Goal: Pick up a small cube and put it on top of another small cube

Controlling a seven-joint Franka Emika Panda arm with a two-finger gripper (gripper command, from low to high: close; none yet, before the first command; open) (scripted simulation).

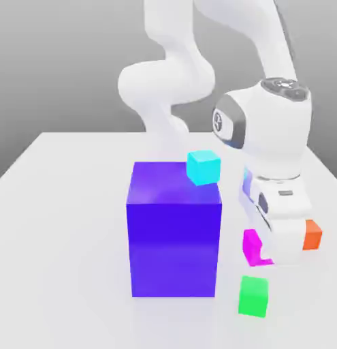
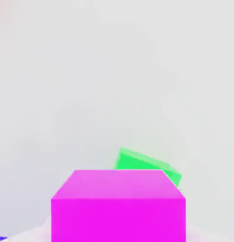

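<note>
A pale grey desk (image 1: 62, 204) is sitting before a plain grey backdrop. The white arm's tool (image 1: 266, 255) is gripping the magenta cube (image 1: 252, 247) just above the desk, at the exterior view's right of a big blue-purple block (image 1: 174, 232). The green cube (image 1: 253, 295) is lying nearer, below it, turned slightly askew. Both are cubes, showing no long axis. A cyan cube (image 1: 203, 168) and an orange cube (image 1: 312, 234) are sitting farther back.

The tool (image 1: 263, 253) grips the magenta cube (image 1: 251, 247) above the green cube (image 1: 253, 295), beside the blue block (image 1: 174, 235).
</note>
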